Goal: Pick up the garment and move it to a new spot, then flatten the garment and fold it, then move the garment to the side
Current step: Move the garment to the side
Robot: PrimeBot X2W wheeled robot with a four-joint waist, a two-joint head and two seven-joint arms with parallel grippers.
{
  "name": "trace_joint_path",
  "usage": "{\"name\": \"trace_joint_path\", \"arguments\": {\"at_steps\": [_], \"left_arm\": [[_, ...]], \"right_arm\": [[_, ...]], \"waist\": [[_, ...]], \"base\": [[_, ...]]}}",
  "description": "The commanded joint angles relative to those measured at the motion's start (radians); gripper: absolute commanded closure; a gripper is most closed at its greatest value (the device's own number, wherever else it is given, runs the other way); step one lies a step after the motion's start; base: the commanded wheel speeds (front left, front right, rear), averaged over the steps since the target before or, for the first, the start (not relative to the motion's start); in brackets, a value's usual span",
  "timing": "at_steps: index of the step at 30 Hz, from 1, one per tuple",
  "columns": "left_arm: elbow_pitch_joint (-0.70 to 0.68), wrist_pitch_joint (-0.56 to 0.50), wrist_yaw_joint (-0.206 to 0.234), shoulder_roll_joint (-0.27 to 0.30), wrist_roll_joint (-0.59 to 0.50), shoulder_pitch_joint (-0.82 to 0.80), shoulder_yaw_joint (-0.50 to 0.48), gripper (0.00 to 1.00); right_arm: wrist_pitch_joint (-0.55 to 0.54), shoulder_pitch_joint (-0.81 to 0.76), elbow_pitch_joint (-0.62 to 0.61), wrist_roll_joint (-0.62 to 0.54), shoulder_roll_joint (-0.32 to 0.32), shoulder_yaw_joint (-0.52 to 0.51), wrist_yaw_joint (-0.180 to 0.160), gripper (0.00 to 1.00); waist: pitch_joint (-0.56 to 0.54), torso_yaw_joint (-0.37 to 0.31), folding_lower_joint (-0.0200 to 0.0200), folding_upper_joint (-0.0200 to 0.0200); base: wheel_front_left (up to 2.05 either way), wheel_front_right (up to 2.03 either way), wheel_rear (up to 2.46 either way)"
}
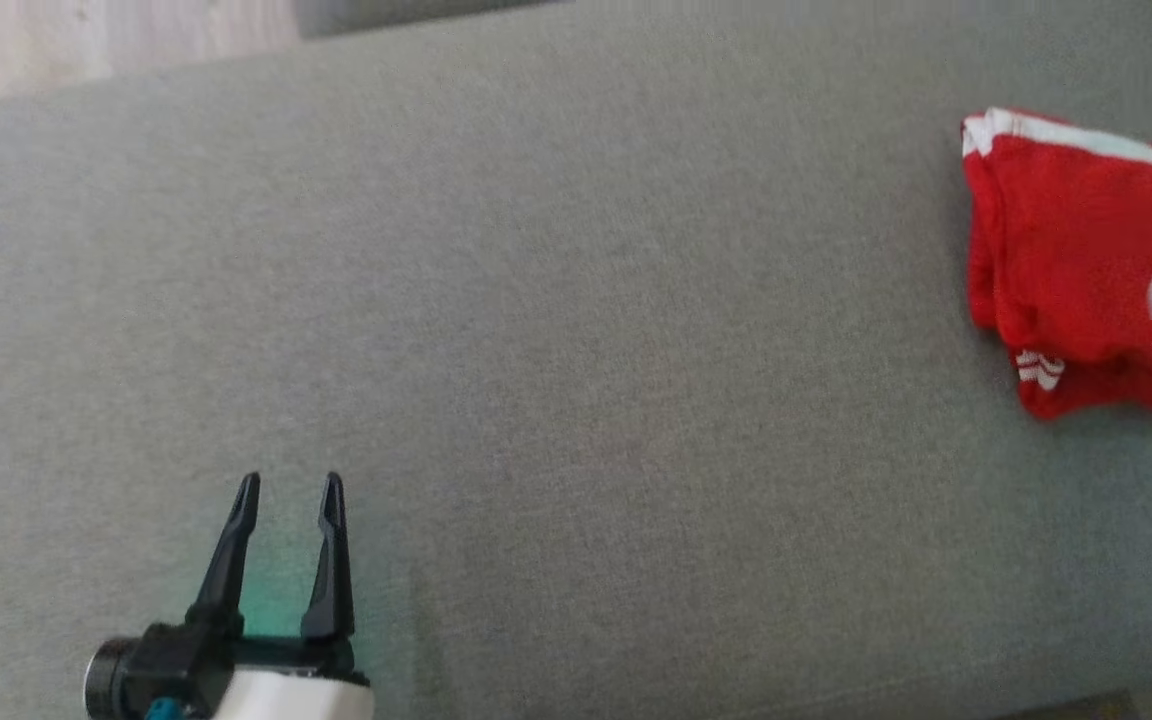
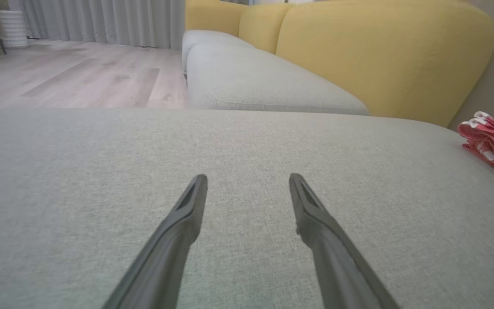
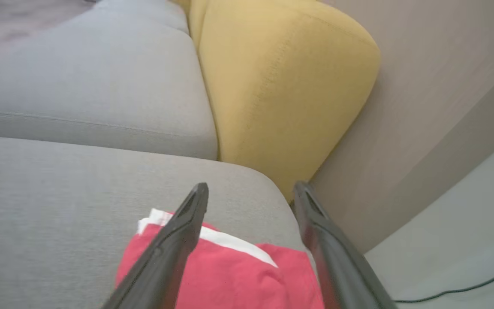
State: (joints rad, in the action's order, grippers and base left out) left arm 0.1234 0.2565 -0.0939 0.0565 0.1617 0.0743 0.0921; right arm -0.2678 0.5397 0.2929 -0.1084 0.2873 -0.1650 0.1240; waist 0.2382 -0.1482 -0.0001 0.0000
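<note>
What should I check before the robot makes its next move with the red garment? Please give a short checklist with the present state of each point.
1. Red garment is folded: ok, it lies as a compact stack.
2. Garment is at the side of the grey cushion: ok, it lies near the right end.
3. Garment lies wholly on the cushion: cannot tell, its right edge runs out of the head view.
4. Right gripper is open with nothing between its fingers: ok.
5. Right gripper is clear of the fabric: cannot tell, its fingers are over the garment.
6. Left gripper is open and empty, over bare cushion: ok.
</note>
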Motion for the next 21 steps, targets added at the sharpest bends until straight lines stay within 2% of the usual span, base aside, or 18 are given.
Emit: {"name": "trace_joint_path", "arguments": {"at_steps": [1, 8, 12, 18, 21], "left_arm": [[-0.022, 0.005, 0.009, -0.004, 0.007, 0.016, -0.037, 0.0], [-0.004, 0.005, 0.043, -0.006, 0.065, 0.086, -0.053, 0.0], [0.0, 0.005, 0.053, -0.006, 0.078, 0.119, -0.044, 0.0], [0.004, 0.005, 0.052, -0.006, 0.054, 0.133, -0.048, 0.0], [0.01, 0.005, 0.046, -0.006, 0.044, 0.143, -0.059, 0.0]], "right_arm": [[0.022, -0.029, -0.063, 0.012, -0.002, 0.022, 0.007, 0.0], [0.146, -0.252, -0.23, 0.018, -0.068, 0.13, 0.007, 0.0], [0.239, -0.368, -0.274, 0.01, -0.13, 0.141, 0.007, 0.0], [0.384, -0.526, -0.247, -0.018, -0.214, 0.083, 0.007, 0.0], [0.446, -0.586, -0.203, -0.017, -0.233, 0.071, 0.007, 0.0]], "waist": [[-0.063, 0.034, 0.0001, 0.0], [-0.202, 0.104, 0.0001, 0.0], [-0.248, 0.146, 0.0001, 0.0], [-0.28, 0.194, 0.0001, 0.0], [-0.29, 0.202, 0.0001, 0.0]], "base": [[0.0, 0.0, 0.0], [0.0, 0.0, 0.0], [0.0, 0.0, 0.0], [0.0, 0.0, 0.0], [0.0, 0.0, 0.0]]}}
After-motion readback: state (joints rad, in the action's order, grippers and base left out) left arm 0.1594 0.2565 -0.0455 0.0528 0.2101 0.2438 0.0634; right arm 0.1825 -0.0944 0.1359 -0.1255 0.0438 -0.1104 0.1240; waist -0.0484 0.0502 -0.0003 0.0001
